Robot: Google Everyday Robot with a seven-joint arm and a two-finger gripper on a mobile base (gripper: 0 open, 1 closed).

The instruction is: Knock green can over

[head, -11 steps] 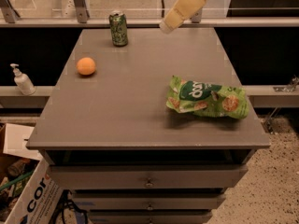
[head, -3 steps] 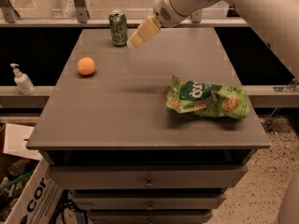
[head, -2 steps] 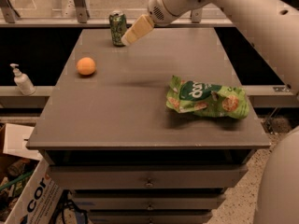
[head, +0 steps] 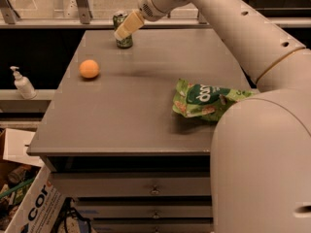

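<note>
Standing upright at the table's point(head: 146, 110) far edge, the green can point(head: 125, 42) sits directly behind the gripper point(head: 120, 33), which overlaps its upper half; grip state cannot be told.

Grey table point(head: 131, 115): green can point(head: 125, 42) far edge, gripper point(head: 124, 29) at its top; orange ball point(head: 89, 68) left; snack bag point(head: 206, 100) right.

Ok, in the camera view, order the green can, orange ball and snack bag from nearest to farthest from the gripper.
Gripper at the table back edge.
1. Green can, at its tip.
2. Orange ball, left side.
3. Snack bag, right side.
</note>
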